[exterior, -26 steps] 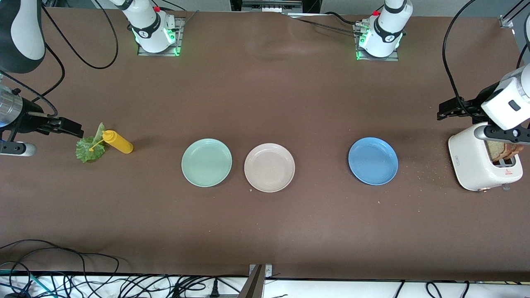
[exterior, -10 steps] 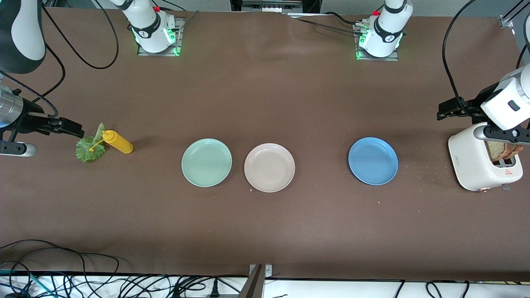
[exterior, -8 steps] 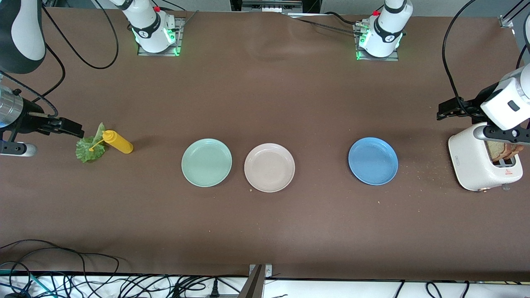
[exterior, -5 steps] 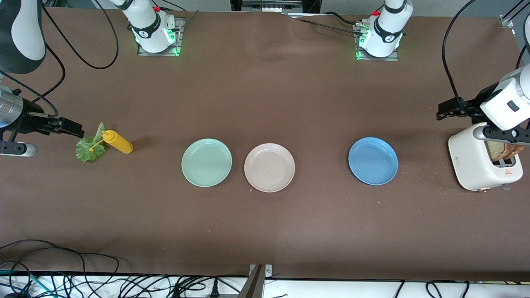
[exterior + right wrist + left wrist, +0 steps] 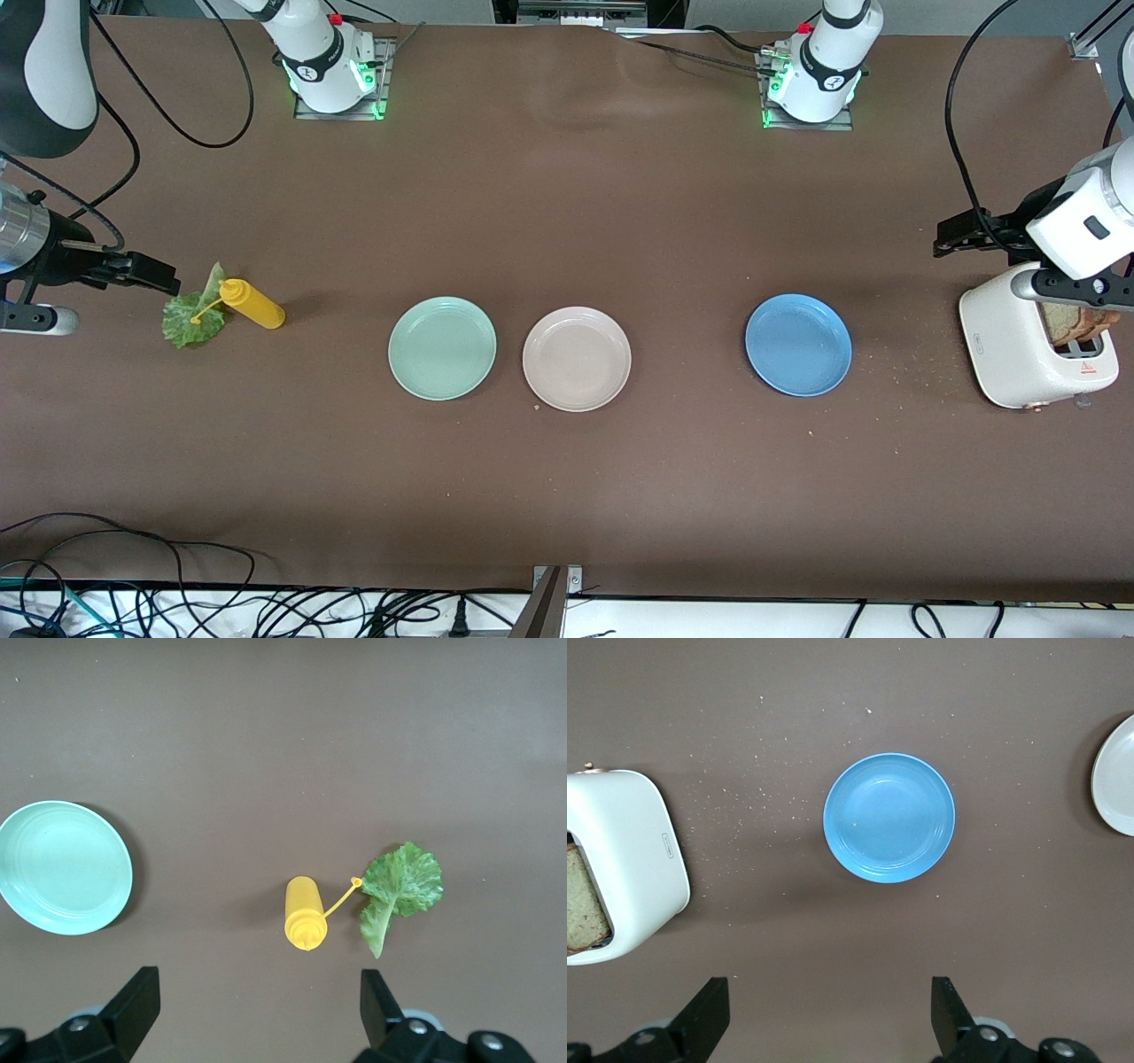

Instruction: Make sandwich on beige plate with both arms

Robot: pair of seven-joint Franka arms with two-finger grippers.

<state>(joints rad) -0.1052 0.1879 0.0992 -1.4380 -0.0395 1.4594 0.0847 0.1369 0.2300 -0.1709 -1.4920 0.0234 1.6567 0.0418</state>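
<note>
Two open end effectors (image 5: 824, 1023) (image 5: 252, 1019), beige plate (image 5: 577, 359) mid-table

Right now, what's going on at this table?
Nothing is being handled yet. The beige plate sits bare between a green plate and a blue plate. The bread is in the toaster at the left arm's end; the lettuce lies by a yellow bottle at the right arm's end. The left gripper hangs open above the table by the blue plate, the right gripper open above the bottle and lettuce.
</note>
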